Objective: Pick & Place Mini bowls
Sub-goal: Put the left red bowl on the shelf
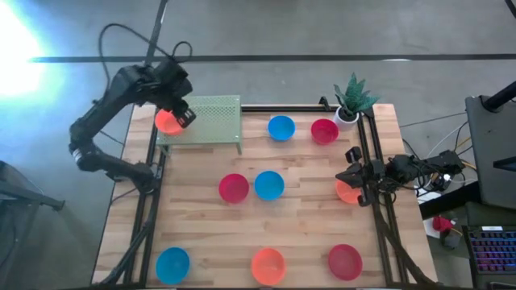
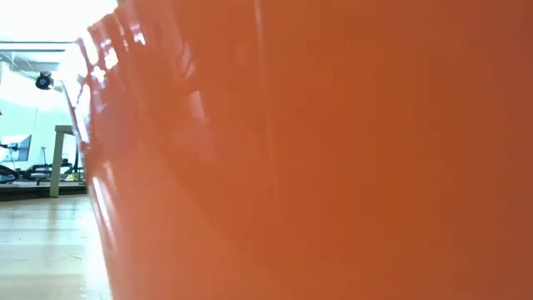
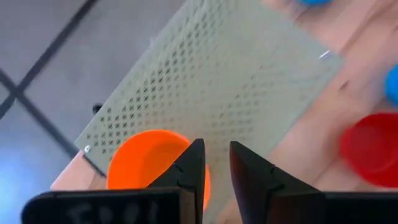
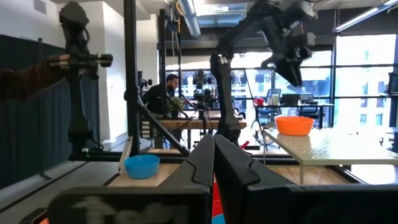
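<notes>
Orange mini bowl (image 1: pixel 168 121) on green rack (image 1: pixel 211 118); left claw (image 1: pixel 182 112) over it.

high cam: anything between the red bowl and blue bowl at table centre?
Nothing. In the high view the red bowl and the blue bowl sit side by side with only a sliver of bare wooden table between them.

Orange bowl (image 1: pixel 168 121) on pale green perforated rack (image 1: pixel 211 119); blue bowl (image 1: pixel 280 127); red bowl (image 1: pixel 234 188).
</notes>
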`<state>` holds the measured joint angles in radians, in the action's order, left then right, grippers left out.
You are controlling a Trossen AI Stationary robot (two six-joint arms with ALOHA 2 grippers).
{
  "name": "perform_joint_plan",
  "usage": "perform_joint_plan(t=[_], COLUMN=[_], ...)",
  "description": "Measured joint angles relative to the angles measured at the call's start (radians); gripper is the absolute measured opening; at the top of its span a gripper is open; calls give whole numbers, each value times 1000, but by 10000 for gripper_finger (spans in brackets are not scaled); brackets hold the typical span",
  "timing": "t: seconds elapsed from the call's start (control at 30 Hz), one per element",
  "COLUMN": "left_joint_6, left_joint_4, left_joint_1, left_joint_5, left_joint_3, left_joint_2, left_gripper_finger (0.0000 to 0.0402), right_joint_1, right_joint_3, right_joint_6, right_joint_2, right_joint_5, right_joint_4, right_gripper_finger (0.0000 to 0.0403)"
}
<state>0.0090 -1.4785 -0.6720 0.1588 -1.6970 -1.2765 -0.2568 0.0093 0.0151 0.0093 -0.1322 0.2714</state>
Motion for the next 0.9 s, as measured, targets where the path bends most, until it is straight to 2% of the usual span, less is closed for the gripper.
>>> perform_joint_plan(t=[0.17,0.4,0.63,0.8,0.9], left_joint_6=[-88,-160,-212,-221,-262], left_joint_4=[61,159,226,299,300], left_joint_1=[110,290,433,507,541], left_joint_5=[0,0,2,-8,-8], left_joint_3=[3,37,138,244,304], left_joint_2=[108,220,274,290,300], left_gripper_finger=[45,3,0,0,0], right_joint_1=[0,0,0,0,0], right_joint_3=[0,0,0,0,0], right_joint_6=[0,2,10,10,32], right_joint_2=[0,0,0,0,0], right_joint_5=[-14,-143,-194,-259,-265], right_joint_4=[0,1,51,100,111], right_gripper_finger=[8,8,8,8,8])
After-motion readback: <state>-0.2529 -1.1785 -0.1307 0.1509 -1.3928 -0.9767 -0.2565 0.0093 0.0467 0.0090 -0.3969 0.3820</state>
